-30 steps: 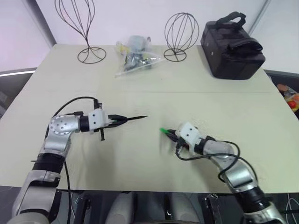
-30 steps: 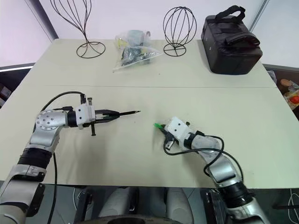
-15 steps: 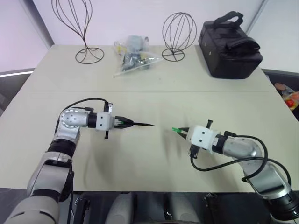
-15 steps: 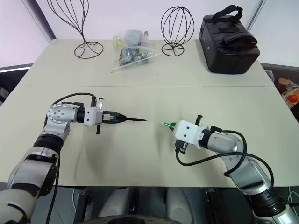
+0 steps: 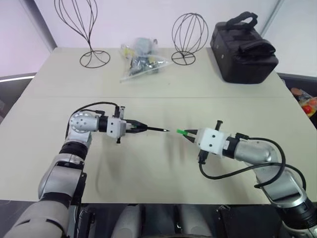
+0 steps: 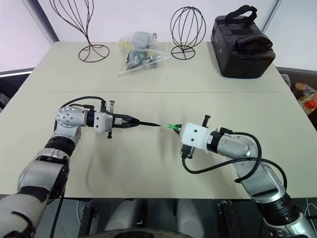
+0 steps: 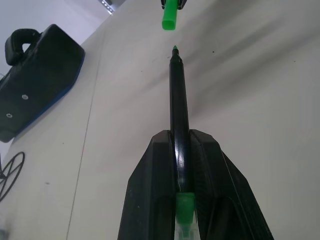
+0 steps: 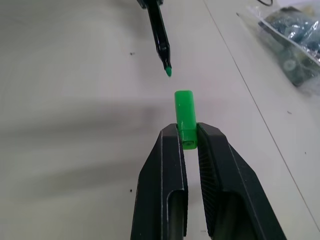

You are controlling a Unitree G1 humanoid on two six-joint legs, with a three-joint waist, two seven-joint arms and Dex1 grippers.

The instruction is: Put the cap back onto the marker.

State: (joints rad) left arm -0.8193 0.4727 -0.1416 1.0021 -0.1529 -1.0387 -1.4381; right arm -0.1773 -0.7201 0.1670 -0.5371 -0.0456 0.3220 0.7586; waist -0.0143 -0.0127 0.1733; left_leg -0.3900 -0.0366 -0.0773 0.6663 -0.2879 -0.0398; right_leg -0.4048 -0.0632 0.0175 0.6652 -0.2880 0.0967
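Observation:
Both arms hover over the middle of the cream table [image 5: 148, 94]. My left gripper [image 5: 140, 127] is shut on the marker [image 5: 154, 129], a thin dark stick whose green pointed tip [image 7: 175, 49] aims right, toward the other arm. My right gripper [image 5: 189, 134] is shut on the bright green cap [image 5: 181, 132], whose free end faces the tip. In the right wrist view the cap [image 8: 185, 116] sticks out past the fingertips [image 8: 171, 134], and the marker [image 8: 159, 35] tip sits a short gap beyond it, nearly in line. The left wrist view shows the cap [image 7: 169, 16] just past the tip.
At the back of the table stand two black wire forms [image 5: 85, 29] [image 5: 190, 30], a clear bag of small items [image 5: 142, 58] and a black case [image 5: 244, 47]. Cables loop from both wrists. The table's front edge runs close below the arms.
Both grippers have closed in on each other: the left carried the marker rightward, the right lifted the cap and turned it to face the tip. The gap between tip and cap has shrunk to a small one.

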